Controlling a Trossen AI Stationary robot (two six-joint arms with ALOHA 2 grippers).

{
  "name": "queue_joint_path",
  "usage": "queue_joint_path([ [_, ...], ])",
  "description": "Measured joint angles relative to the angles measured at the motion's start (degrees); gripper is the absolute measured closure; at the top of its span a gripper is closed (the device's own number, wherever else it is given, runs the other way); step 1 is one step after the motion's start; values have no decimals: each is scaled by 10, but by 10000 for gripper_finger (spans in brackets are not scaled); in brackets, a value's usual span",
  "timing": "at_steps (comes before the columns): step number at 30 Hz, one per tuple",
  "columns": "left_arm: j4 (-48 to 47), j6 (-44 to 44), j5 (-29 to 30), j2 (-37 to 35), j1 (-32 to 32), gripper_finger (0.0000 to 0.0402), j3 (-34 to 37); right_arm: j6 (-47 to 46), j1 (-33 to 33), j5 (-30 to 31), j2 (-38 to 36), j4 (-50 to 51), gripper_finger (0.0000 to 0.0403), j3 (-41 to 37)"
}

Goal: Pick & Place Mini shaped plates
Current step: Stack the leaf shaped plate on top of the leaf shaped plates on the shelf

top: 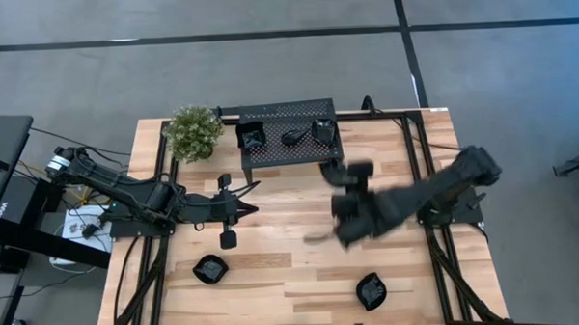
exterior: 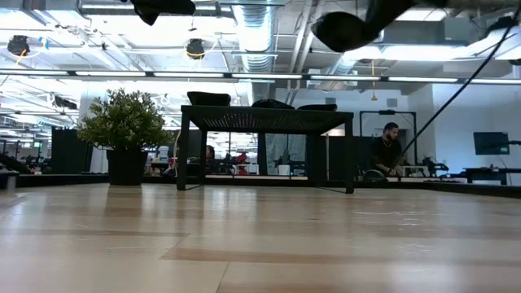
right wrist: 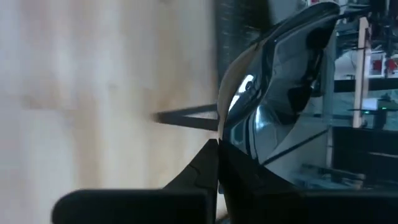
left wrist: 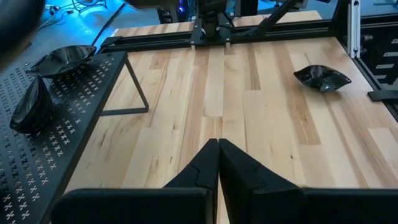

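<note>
Above the middle of the wooden counter [top: 303, 268], just in front of the black perforated stand [top: 289, 151], the right pincer [right wrist: 219, 144] hangs in the air with its fingers shut on the rim of a glossy black mini plate [right wrist: 273, 93]. Seen from overhead, that arm is blurred, and the held plate shows as a dark shape near the stand's front right corner. From counter height the plate appears as a dark rounded form high up, well clear of the wood.

Three more mini plates rest on top of the stand: one at its left end [top: 251, 137], one near the middle [top: 293, 137], one at the right end [top: 323, 130]. Two others lie on the counter near its front edge, one toward the left [top: 210, 269] and one toward the right [top: 371, 291], well apart from each other.

Over the left half of the counter, the left pincer [left wrist: 218, 149] waits with its fingers pressed together and nothing between them. A potted plant [top: 193, 133] stands at the back left, just beside the stand. Beyond the counter, a person [exterior: 389, 151] is visible in the room.
</note>
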State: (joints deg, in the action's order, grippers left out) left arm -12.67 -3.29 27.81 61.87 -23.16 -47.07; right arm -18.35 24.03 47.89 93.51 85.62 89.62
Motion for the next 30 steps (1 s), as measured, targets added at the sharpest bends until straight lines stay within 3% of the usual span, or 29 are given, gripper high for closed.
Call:
queue_joint_path([
  [4, 1, 0, 0, 0, 0, 389, 0, 159, -111, -3, -54, -62, 399, 0],
  [7, 1, 0, 0, 0, 0, 389, 0, 259, -200, -60, -76, -137, 401, 0],
  [10, 2, 0, 0, 0, 0, 389, 0, 307, -275, -141, -79, -183, 399, 0],
  [12, 2, 0, 0, 0, 0, 389, 0, 309, -307, -146, -78, -188, 399, 0],
  [17, 3, 0, 0, 0, 0, 389, 0, 288, -347, -161, -41, -174, 400, -1],
  [30, 3, 0, 0, 0, 0, 389, 0, 274, -347, -136, 34, -154, 385, 0],
])
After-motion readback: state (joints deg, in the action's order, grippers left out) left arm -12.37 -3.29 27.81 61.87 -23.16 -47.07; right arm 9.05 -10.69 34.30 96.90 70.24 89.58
